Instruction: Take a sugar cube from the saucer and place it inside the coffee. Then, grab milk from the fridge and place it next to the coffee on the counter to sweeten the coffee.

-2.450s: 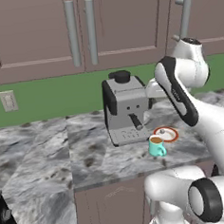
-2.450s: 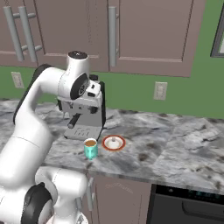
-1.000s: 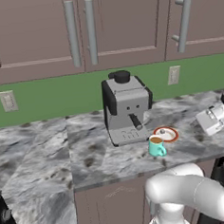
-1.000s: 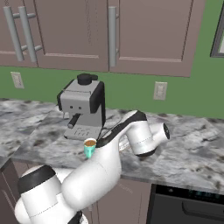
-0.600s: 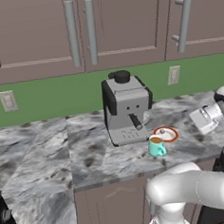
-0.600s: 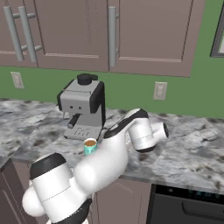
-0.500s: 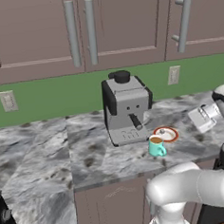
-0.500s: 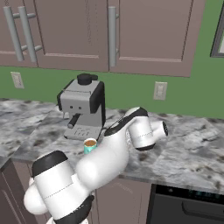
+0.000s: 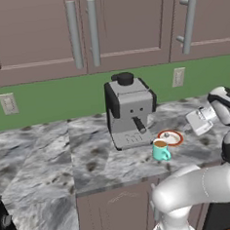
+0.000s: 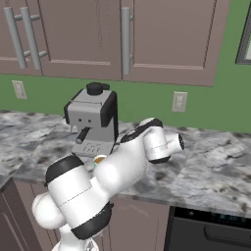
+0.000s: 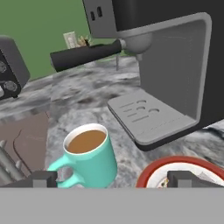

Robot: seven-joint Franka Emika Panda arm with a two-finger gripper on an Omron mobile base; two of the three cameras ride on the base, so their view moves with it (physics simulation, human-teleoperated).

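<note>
In the hand view the claw (image 11: pixel 113 178) stands wide open and empty, one tip beside the coffee's (image 11: pixel 89 159) handle, the other over the saucer (image 11: pixel 151 174). The mug stands just left of the saucer, both close ahead of the claw, with the coffee machine (image 11: pixel 175 65) looming behind them. The sugar cube is too small to make out there. The left base view shows bare desk (image 9: pixel 52 161) stretching left of the machine. In the right base view the arm covers the saucer.
</note>
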